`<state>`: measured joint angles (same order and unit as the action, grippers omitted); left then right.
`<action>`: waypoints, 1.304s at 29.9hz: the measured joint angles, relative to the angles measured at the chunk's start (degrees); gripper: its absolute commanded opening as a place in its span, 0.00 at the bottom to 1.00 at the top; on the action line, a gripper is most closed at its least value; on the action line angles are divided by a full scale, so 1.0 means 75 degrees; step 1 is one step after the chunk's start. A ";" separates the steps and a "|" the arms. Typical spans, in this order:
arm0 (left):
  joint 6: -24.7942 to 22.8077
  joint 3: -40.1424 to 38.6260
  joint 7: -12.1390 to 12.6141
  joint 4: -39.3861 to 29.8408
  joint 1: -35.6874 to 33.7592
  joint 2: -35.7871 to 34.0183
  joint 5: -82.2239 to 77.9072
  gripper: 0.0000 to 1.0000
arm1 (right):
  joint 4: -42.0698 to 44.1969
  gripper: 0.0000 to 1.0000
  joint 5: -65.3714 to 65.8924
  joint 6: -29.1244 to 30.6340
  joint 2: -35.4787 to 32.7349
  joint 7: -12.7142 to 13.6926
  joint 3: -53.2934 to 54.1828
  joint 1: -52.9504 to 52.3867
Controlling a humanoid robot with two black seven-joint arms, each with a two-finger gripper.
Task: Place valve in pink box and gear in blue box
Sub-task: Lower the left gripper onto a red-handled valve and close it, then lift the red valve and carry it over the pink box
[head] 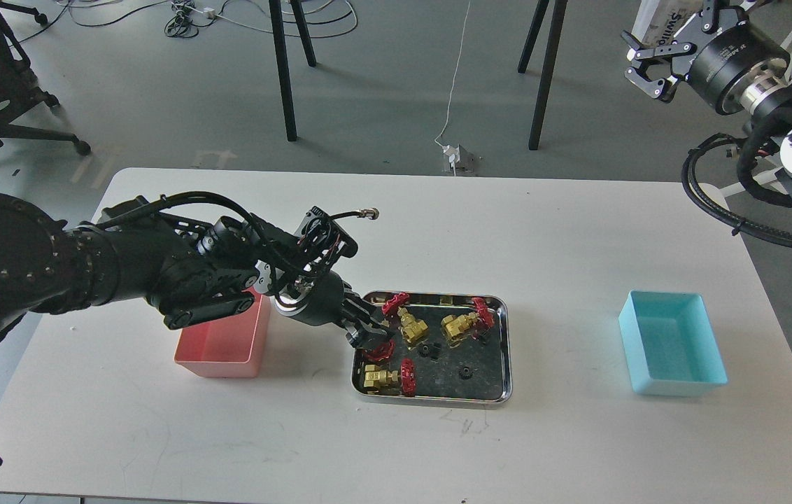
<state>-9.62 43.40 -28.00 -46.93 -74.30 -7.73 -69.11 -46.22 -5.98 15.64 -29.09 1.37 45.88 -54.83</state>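
While your left arm reaches into the tray, log the scene as follows.

Left gripper (370, 341): low over the left end of the steel tray (503, 308); fingers dark and bunched, so you cannot tell whether they are spread or pinching.
Nearest valve (379, 352): only its red handwheel shows, touching or directly under the fingertips; body hidden, long axis not readable.
Other valves: one just beyond the gripper, one just below it near the tray's front edge with brass body lying crosswise and wheel pointing away from the gripper, one farther off toward the tray's right end.
Gear (426, 349): just to the gripper's right on the tray floor; a second farther right.
Pink box (222, 350): close behind the gripper, under your left wrist, on the table (550, 448).
Blue box (672, 343): well apart, beyond the tray.
Right gripper (655, 59): raised high, far from everything, fingers spread, holding nothing.
Nearer arm: left, by a wide margin, for the valves.
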 measured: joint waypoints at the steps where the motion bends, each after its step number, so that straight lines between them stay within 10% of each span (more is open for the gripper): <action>1: 0.0002 -0.0008 0.0000 0.0000 0.0012 0.0000 -0.0002 0.52 | 0.0003 1.00 0.0000 0.0000 0.0000 0.0000 0.0000 0.0007; 23: 0.0325 0.0020 0.0000 0.0003 0.0197 0.0010 -0.0089 0.21 | 0.0010 1.00 0.0000 -0.0013 0.0009 -0.0002 -0.0002 0.0168; 39: 0.0382 -0.0265 -0.0001 -0.0499 -0.0413 -0.0664 -0.0064 0.17 | 0.0025 1.00 0.0000 -0.0025 0.0020 -0.0007 0.0094 0.0196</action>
<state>-6.76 41.41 -28.00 -50.67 -77.40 -12.71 -69.59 -46.03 -5.97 15.45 -28.94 1.32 46.59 -53.36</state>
